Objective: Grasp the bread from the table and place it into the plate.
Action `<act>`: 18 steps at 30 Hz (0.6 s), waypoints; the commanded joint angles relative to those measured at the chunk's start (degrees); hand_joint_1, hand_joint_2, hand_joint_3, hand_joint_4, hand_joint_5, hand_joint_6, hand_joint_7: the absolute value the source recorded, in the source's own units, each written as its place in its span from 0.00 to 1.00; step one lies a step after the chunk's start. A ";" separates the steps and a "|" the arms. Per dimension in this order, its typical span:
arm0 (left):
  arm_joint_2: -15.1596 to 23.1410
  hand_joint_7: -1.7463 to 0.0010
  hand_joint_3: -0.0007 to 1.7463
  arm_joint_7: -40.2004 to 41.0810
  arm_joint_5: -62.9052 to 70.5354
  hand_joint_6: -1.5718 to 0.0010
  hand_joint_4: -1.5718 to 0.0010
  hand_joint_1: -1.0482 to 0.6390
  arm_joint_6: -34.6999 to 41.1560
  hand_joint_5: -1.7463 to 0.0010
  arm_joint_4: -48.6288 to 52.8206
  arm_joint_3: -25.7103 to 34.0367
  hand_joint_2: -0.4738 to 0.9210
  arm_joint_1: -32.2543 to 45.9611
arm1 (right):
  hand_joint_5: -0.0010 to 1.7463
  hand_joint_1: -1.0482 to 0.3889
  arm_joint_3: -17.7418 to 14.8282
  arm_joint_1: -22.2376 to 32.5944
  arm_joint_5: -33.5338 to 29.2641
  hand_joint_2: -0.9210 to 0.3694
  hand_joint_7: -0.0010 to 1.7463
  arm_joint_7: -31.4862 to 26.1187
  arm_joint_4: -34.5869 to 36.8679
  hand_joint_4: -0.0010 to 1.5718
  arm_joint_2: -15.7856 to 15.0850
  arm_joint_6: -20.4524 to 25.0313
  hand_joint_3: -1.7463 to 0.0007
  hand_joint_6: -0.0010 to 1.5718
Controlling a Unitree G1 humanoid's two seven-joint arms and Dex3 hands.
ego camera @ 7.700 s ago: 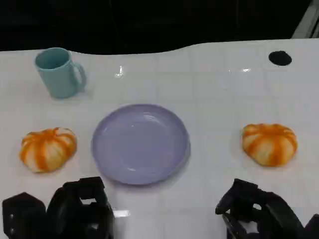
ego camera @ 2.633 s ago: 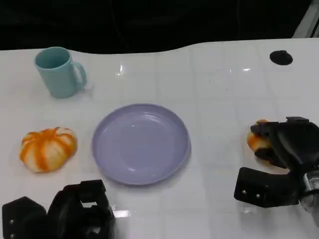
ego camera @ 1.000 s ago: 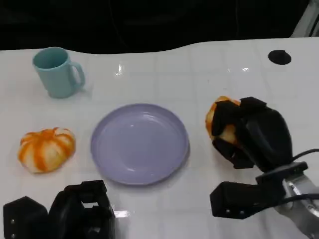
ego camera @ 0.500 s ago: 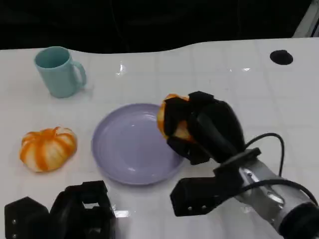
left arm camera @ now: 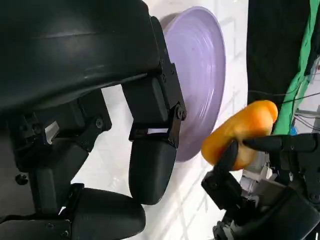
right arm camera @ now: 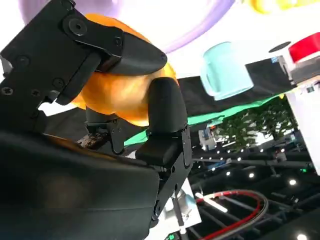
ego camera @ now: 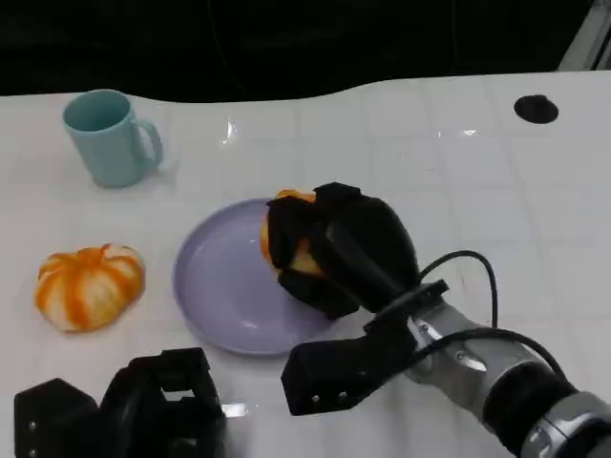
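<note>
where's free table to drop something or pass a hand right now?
Widest bare patch: the table's right side, between the black spot and the right hand. Also the far strip between the mug and the spot. Crowded: the plate, with the right hand holding bread over it; the second bread and left hand fill the near left.

A glossy white table with faint grid lines meets a dark backdrop behind.

A lab or demo hall: white table, green backdrop, ceiling lights.
</note>
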 commanded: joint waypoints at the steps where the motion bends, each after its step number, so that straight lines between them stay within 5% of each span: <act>1: 0.46 0.37 0.89 0.34 0.12 0.11 0.00 0.00 -0.57 0.31 -0.24 0.03 0.31 0.29 | 0.71 0.59 -0.35 -1.69 2.25 0.28 0.32 5.27 0.74 0.50 0.21 -0.15 0.55 0.56; 3: 0.43 0.37 0.89 0.47 0.08 0.11 0.00 0.00 -0.21 0.31 -0.55 -0.03 0.31 0.37 | 0.50 0.57 -0.05 -1.76 2.61 0.22 0.12 7.13 0.93 0.41 -0.16 -1.28 0.64 0.52; 7: 0.54 0.37 0.86 0.19 0.10 0.11 0.00 0.00 -0.73 0.32 -0.42 -0.16 0.35 0.38 | 0.20 0.43 0.64 -1.47 2.87 0.03 0.01 13.76 -0.43 0.19 -1.05 -0.62 0.87 0.30; 12: 0.52 0.37 0.85 0.24 0.11 0.10 0.00 0.00 -1.13 0.32 -0.05 -0.14 0.37 0.28 | 0.12 0.26 0.61 -0.04 3.17 0.00 0.00 21.11 -4.95 0.04 -2.20 1.78 0.81 0.12; 18: 0.64 0.38 0.81 0.25 0.27 0.10 0.00 0.00 -1.46 0.32 0.30 -0.19 0.41 0.08 | 0.12 0.21 0.51 1.67 3.43 0.00 0.00 23.54 -8.86 0.01 -3.29 2.71 0.76 0.10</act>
